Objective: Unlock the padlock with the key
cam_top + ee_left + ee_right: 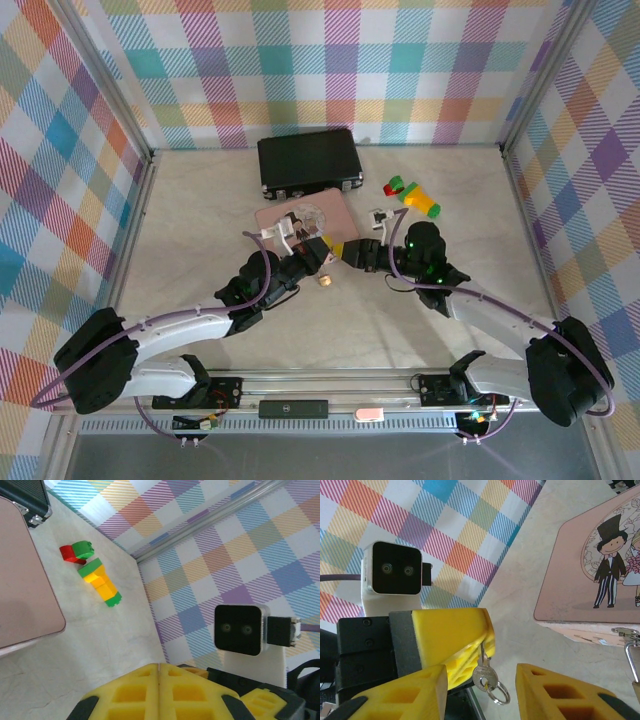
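Two grippers — left gripper (159, 674) clenched on the key (482, 674), right gripper (354, 251) unclenched.

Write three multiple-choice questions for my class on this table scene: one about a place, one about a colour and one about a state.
1. Where is the black case?
A. Right at the front edge
B. Behind the pink tin, by the back wall
C. On top of the pink tin

2. What colour are the fingers of the left gripper?
A. Yellow
B. Red
C. White

3. What state is the key in?
A. Lying flat on the pink tin
B. Lying on the black case
C. Hanging from the left gripper's shut fingers

Answers:
1. B: the top view shows the case beyond the tin, close to the wall.
2. A: the right wrist view shows them bright yellow.
3. C: the right wrist view shows the key dangling from the closed fingers.
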`<state>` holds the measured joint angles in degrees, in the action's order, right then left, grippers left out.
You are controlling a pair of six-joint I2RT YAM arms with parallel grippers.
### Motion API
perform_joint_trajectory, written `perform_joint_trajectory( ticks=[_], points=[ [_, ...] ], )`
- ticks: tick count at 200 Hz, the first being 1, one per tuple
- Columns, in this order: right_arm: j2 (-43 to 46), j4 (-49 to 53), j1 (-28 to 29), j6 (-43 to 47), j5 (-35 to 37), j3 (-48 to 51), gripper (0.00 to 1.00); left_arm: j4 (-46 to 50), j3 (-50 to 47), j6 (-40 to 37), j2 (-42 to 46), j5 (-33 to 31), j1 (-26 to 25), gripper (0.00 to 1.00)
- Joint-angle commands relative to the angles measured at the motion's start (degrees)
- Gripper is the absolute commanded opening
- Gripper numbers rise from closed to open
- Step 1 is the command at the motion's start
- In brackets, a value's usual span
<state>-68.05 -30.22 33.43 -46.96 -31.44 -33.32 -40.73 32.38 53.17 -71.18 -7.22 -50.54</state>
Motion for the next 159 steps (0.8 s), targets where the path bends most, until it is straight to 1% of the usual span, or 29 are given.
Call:
perform_joint_trajectory(
  ticks=[1, 20, 24, 35, 88, 102, 108, 116, 123, 148, 159],
  points=[
    [-1.09, -5.06, 0.41, -1.64, 0.43, 1.34, 0.39, -6.00, -0.83, 1.52, -1.03, -1.02, -0.61, 0.00],
    [-2.08, -5.49, 0.53, -2.21, -0.01, 1.24, 0.37, -8.11, -1.00, 2.27, -2.02, -1.08, -0.71, 0.00],
    [-2.21, -7.59, 0.50, -2.40, -0.23, 1.38, 0.36, -8.50, -1.09, 2.43, -2.27, -1.06, -0.78, 0.00],
    [-2.66, -9.15, 0.58, -2.94, -0.63, 1.38, 0.33, -9.30, -1.18, 2.80, -2.77, -1.21, -0.95, 0.00],
    [-3.45, -11.81, 0.76, -4.36, -0.94, 1.62, 0.18, -12.94, -2.39, 4.18, -4.19, -2.78, -1.39, 0.00],
    [-3.96, -12.68, 0.76, -5.19, -1.40, 1.53, 0.19, -14.03, -2.66, 4.35, -4.49, -3.54, -1.66, 0.00],
    [-4.10, -12.99, 0.78, -5.56, -1.47, 1.62, 0.21, -14.60, -2.82, 4.39, -4.71, -3.84, -1.79, 0.00],
    [-4.24, -13.26, 0.84, -5.94, -1.31, 1.83, 0.27, -15.34, -3.01, 4.57, -4.85, -4.37, -1.90, 0.00],
    [-4.33, -13.56, 0.85, -6.15, -1.03, 2.12, 0.30, -16.11, -3.23, 4.58, -4.94, -4.83, -1.98, 0.00],
    [-4.17, -14.84, 1.00, -7.23, -0.64, 2.91, 0.30, -18.66, -4.14, 4.77, -5.39, -6.69, -2.36, 0.00],
    [-4.12, -15.32, 1.12, -7.45, -0.65, 3.17, 0.27, -19.56, -4.34, 4.99, -5.68, -7.23, -2.54, 0.00]
  ],
)
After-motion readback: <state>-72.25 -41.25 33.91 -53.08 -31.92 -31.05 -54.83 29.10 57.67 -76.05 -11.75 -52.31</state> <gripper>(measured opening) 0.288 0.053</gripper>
